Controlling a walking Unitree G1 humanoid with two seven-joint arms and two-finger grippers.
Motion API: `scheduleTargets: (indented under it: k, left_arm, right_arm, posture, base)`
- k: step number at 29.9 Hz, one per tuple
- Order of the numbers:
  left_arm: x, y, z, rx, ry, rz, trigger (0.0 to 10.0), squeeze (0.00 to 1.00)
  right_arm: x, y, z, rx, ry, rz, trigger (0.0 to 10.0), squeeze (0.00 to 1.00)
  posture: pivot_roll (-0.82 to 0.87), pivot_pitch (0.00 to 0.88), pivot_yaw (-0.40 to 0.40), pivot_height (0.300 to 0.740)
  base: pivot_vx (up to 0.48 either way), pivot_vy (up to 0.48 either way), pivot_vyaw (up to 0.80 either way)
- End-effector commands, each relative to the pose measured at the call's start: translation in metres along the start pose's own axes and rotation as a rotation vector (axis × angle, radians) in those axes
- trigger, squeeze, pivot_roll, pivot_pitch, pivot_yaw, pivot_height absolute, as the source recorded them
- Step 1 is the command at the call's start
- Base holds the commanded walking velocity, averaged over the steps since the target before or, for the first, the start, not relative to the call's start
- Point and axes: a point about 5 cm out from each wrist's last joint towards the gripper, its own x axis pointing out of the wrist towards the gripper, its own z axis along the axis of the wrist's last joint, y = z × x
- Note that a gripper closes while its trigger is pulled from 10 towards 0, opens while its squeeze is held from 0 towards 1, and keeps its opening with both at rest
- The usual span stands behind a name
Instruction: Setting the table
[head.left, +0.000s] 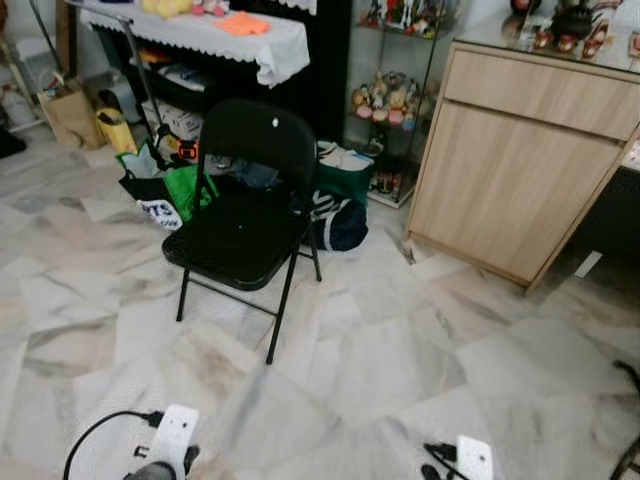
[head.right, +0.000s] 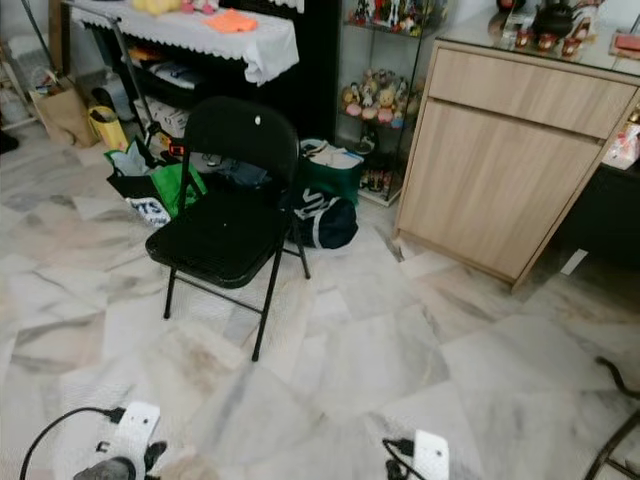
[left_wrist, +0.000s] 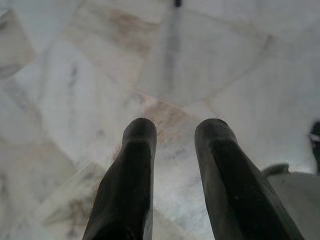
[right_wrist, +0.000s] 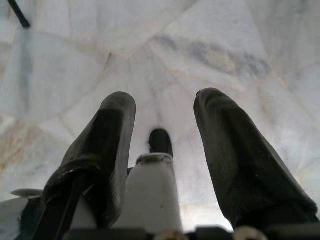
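Nearest to the camera, both arms hang low over the pale marble floor (head.left: 420, 340). The left gripper (left_wrist: 175, 131) points down at the tiles with its two black fingers (left_wrist: 131, 170) parted by a moderate gap and nothing between them. The right gripper (right_wrist: 162, 107) also faces the floor, its fingers (right_wrist: 227, 150) spread fairly wide and empty, with a white part of the robot's own body showing beneath it. In the head views the white wrist housings sit at the bottom edge, the left one with a black cable (head.left: 95, 432) looping beside it. A little farther on, a black folding chair (head.left: 245, 215) stands on the tiles, its seat bare, turned slightly toward the robot's left. Behind the chair lie a green bag (head.left: 180, 188) and a dark striped duffel bag (head.left: 335, 220), close to the chair's legs. To the right stands a light wooden cabinet (head.left: 520, 160), with small dark and red ornaments (head.left: 570, 25) on its top. At the back left a table (head.left: 215, 35) covered with a white lace-edged cloth carries an orange item (head.left: 243, 24) and yellow things, too small to identify. Beside it a glass shelf (head.left: 390, 100) holds small figurines. No tableware can be made out.
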Motion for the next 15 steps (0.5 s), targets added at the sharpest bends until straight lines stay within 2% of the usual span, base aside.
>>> scheduleTargets:
  k: [1,15]
  left_arm:
    - [0.000,-0.001,0.000,0.007,0.007,-0.005,10.0,0.00]
    - [0.002,-0.011,0.002,0.005,0.006,-0.023,10.0,0.00]
  right_arm:
    - [0.000,0.001,-0.002,0.006,0.007,0.002,10.0,0.00]
    - [-0.002,-0.009,-0.003,-0.010,0.014,-0.011,10.0,0.00]
  posture:
    - [0.21,0.000,-0.010,0.740]
    - [0.17,0.000,-0.040,0.740]
  base:
    - [0.000,0.000,-0.71]
    - [0.000,0.000,-0.71]
